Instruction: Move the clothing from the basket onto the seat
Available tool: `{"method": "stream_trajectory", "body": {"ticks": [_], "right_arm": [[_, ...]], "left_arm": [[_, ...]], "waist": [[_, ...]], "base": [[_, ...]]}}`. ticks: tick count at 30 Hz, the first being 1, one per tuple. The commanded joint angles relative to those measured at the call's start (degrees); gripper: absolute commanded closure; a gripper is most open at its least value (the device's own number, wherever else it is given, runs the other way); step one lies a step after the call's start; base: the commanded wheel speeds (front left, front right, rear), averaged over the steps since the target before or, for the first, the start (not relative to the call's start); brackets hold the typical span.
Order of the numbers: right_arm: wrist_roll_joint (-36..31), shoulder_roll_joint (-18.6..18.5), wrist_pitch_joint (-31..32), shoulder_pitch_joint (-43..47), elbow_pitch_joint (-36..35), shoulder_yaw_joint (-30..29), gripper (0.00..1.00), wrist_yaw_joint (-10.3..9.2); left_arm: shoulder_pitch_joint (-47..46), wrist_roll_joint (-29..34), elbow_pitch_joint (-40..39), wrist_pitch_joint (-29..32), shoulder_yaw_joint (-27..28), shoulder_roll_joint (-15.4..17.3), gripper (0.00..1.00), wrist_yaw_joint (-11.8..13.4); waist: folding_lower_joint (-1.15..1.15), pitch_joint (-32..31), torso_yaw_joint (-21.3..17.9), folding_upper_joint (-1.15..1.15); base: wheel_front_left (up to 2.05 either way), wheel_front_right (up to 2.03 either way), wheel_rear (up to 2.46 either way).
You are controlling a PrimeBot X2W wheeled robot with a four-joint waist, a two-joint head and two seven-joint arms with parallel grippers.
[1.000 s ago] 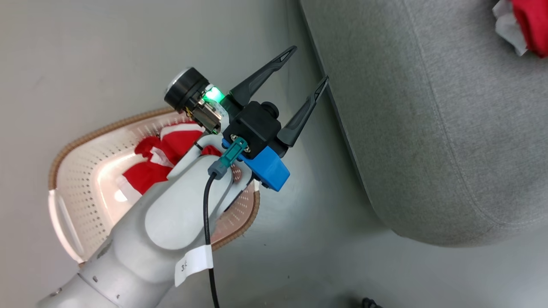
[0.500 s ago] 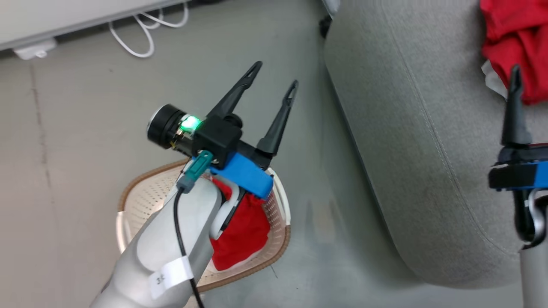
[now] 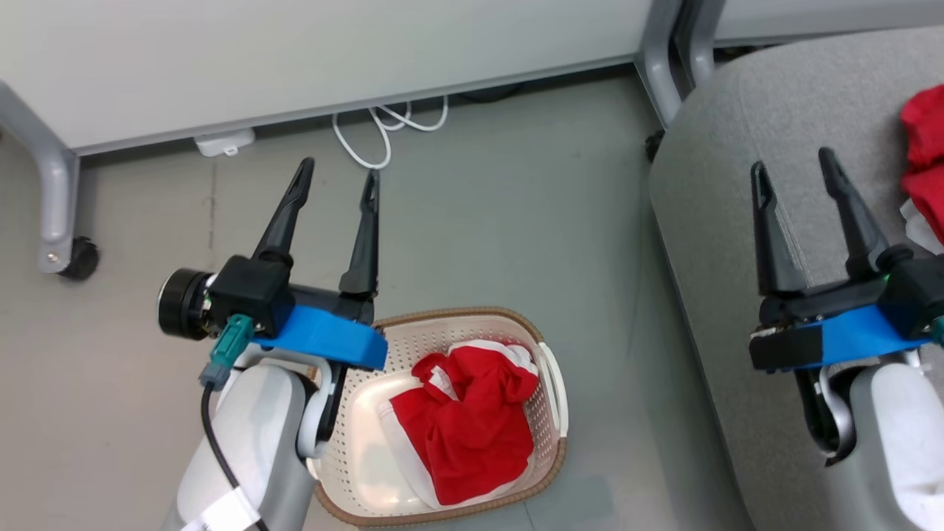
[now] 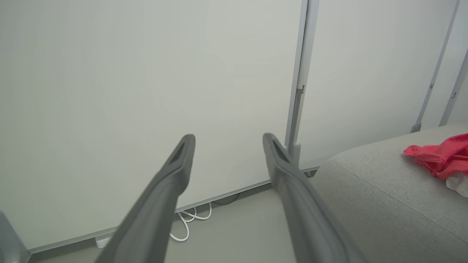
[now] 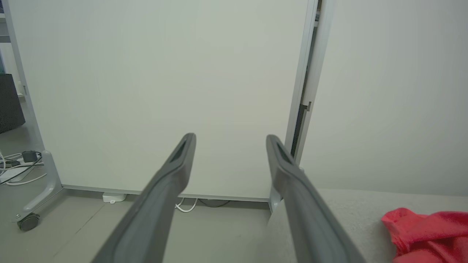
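Note:
A crumpled red garment with white bands [image 3: 464, 417] lies in the cream basket [image 3: 552, 376] on the floor. Another red garment [image 3: 925, 158] rests on the grey seat [image 3: 737, 147] at the right, also seen as red clothing [image 4: 440, 159] and red cloth [image 5: 427, 233] in the wrist views. My left gripper [image 3: 338, 173] hovers open and empty above the floor just up-left of the basket. Over the seat's left part my right gripper [image 3: 793, 162] is open and empty too. Both wrist views show spread fingers [image 4: 175, 171] [image 5: 179, 168] pointing at a white wall panel.
A white partition panel [image 3: 295, 51] on a grey wheeled foot [image 3: 63, 254] stands behind the floor area. White cables [image 3: 383, 133] and a small white box [image 3: 225, 141] lie at its base. A grey post [image 3: 660, 66] stands beside the seat.
The head camera has swung, so the whole picture shifted. The wall panel and cables have come into view, and the right gripper now shows whole above the seat. Both grippers stay open.

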Motion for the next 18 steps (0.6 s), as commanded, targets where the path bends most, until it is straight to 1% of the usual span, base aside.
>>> {"method": "stream_trajectory", "body": {"ticks": [1,3,10,18], "right_arm": [[0.38,0.56,-0.20,1.69,0.06,0.33,0.00,0.01],[0.64,1.17,-0.20,2.71,-0.09,0.93,0.00,0.01],[1.06,3.17,-0.20,7.09,-1.06,1.79,0.00,0.01],[1.38,4.44,-0.20,11.10,-2.04,1.30,0.00,0.01]], "left_arm": [[1.26,0.62,-0.65,-0.23,1.23,-0.40,0.00,-0.30],[2.68,1.78,-1.20,-0.23,2.93,-0.55,0.00,-0.28],[7.88,3.00,-3.15,-0.23,8.30,-1.44,0.00,-1.03],[12.91,3.97,-3.89,-0.22,12.06,-1.95,0.00,-2.23]], "waist": [[0.01,-2.04,1.83,0.00],[0.01,-2.97,2.40,0.00],[0.01,-5.38,3.51,0.00],[0.01,-7.20,3.70,0.00]], "base": [[0.00,0.00,0.00],[0.00,0.00,0.00],[0.00,0.00,0.00],[0.00,0.00,0.00]]}}
